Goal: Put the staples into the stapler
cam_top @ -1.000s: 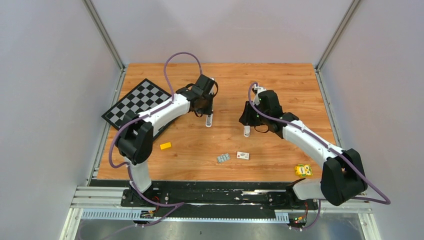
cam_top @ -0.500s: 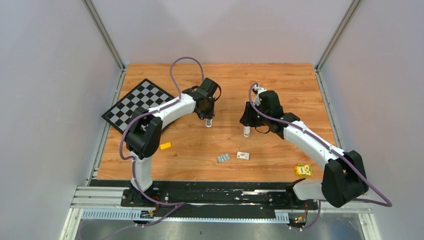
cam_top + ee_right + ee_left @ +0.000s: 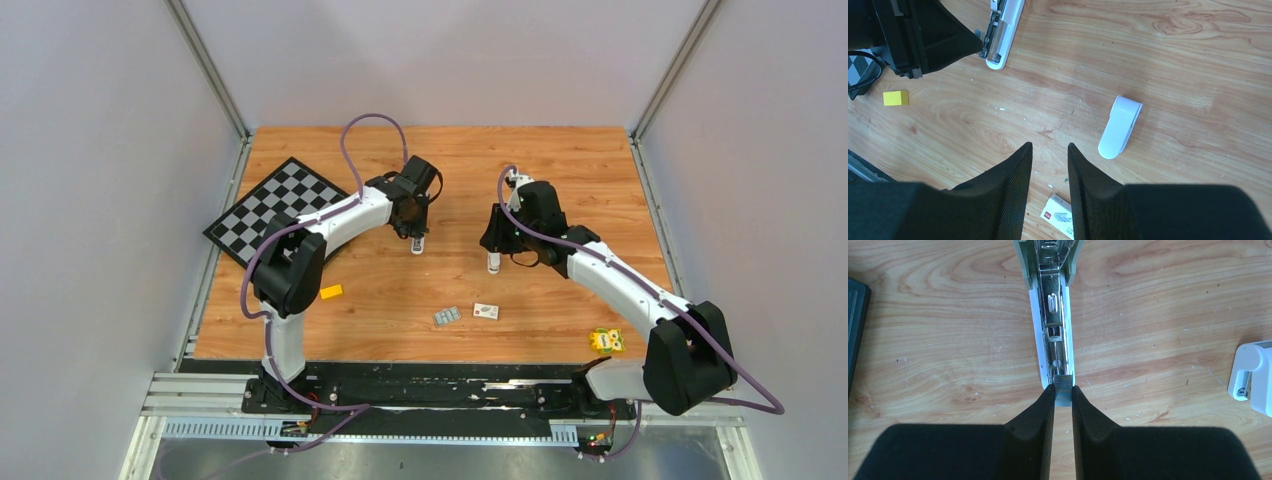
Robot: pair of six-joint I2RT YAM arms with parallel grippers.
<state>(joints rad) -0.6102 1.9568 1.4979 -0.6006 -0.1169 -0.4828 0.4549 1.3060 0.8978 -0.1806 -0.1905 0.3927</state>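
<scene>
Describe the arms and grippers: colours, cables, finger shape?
The left arm and right arm match: white link shells, black joint housings. A purple cable loops loosely along each. The left gripper and right gripper each have two matte black fingers, wedge-shaped, tapering to narrow tips. No markings show.

Table (image 3: 560, 160) bears stapler (image 3: 1050, 305), board (image 3: 275, 205) (checkered), perhaps staples (image 3: 447, 316).

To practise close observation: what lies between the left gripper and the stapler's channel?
A strip of staples, pinched by the left gripper, at the near end of the stapler, seen in the left wrist view.
</scene>
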